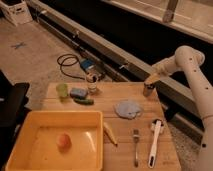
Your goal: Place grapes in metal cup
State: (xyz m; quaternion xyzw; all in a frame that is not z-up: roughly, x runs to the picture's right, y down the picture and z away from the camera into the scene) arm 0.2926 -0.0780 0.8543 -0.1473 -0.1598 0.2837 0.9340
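Wooden table (120,92). Yellow bin (30,125) fills the 8 o'clock corner. Gripper (148,89) hangs at 2 o'clock, right at the far edge; how far open it is, or any hold, cannot be told. Cup (91,84) at 11 o'clock near the far edge. Grapes (84,101) lie just at its 7 o'clock. Bare wood runs from cup to gripper.

End effector (151,79) above glossy metal cup (148,91) on matt wooden table (115,96)
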